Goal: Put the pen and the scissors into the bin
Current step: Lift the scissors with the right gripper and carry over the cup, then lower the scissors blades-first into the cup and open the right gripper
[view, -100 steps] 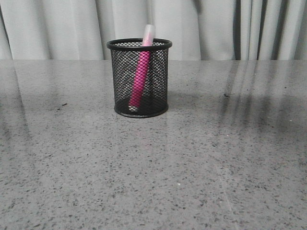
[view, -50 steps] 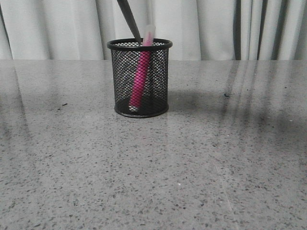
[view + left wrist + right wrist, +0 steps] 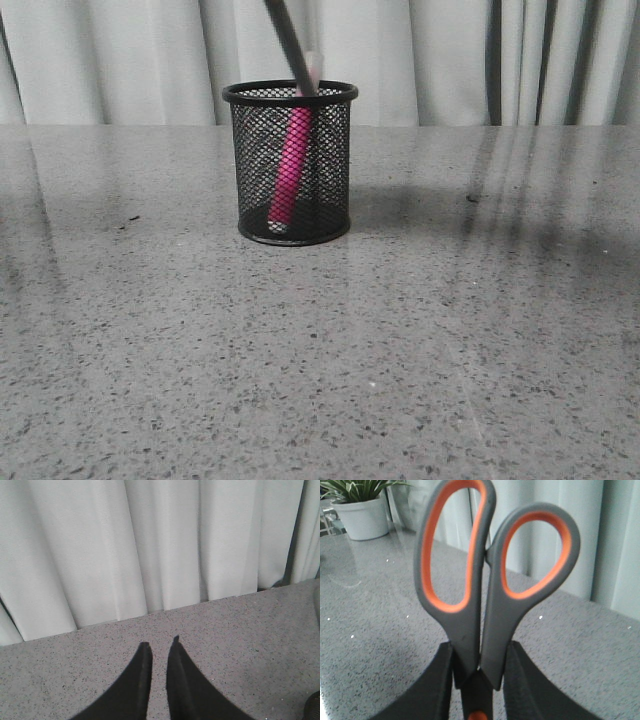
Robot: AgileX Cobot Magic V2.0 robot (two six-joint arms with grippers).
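The bin (image 3: 330,170), a black mesh cup, stands on the grey table left of centre in the front view. The pen (image 3: 291,160) leans inside it, with its whitish cap above the rim. The dark blade of the scissors (image 3: 288,45) comes down slanted from the top edge, and its tip is at the rim beside the pen's cap. In the right wrist view my right gripper (image 3: 480,649) is shut on the scissors (image 3: 470,625) just above the orange pivot, with the orange-lined loops pointing away. My left gripper (image 3: 160,645) is empty over bare table, its fingers nearly together.
A pale curtain (image 3: 450,60) hangs behind the table's far edge. A potted plant (image 3: 362,510) in a white pot stands on the table in the right wrist view. Neither arm shows in the front view.
One second ago only the tip of the scissors showed at the top of the front view. The blade then came further in from above, and it has since moved right and down to the bin's rim, crossing the pen's cap.
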